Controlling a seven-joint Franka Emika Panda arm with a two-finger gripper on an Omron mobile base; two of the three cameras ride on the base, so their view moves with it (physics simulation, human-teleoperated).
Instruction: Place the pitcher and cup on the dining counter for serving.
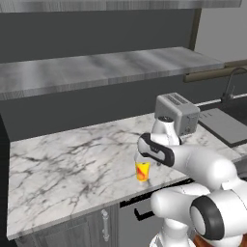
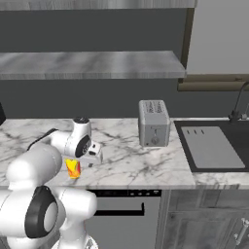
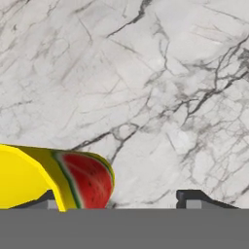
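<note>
Cup [image 1: 142, 171] upright on the wall-backed marble worktop [image 1: 62, 169], close to its near edge, left of the toaster [image 1: 177, 112]. Gripper [image 1: 143, 159] sits right over the cup; hand view puts its rim [image 3: 53, 182] against one fingertip, other fingertip [image 3: 194, 198] clear. Jaws look spread, actual grasp: cannot tell.

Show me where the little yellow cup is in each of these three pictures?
Left base view: the cup stands near the marble worktop's front edge, under the claw.
Right base view: lower left, beside the white arm.
Hand view: bottom left, its watermelon mark facing the camera.
Shared landmark: the toaster in both base views.
</note>
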